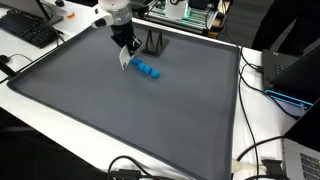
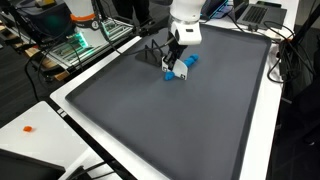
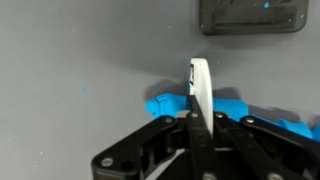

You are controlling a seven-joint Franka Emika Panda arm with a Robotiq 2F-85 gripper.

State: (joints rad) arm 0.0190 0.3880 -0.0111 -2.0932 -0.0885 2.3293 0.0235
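Note:
My gripper [image 1: 125, 55] is shut on a thin white flat piece [image 3: 199, 95], held edge-on between the fingertips. It hangs just above the grey mat [image 1: 120, 110], across a row of blue blocks [image 1: 148, 70]. In an exterior view the gripper [image 2: 172, 62] is right at the blue blocks [image 2: 183, 68]. In the wrist view the blue blocks [image 3: 165, 103] lie just behind the white piece, partly hidden by my fingers [image 3: 197, 125].
A small black stand [image 1: 152, 42] sits at the mat's far edge; it also shows in the wrist view [image 3: 252, 16]. A keyboard [image 1: 28, 28] lies off the mat. Cables [image 1: 265, 90] and laptops [image 1: 295, 68] lie along one side.

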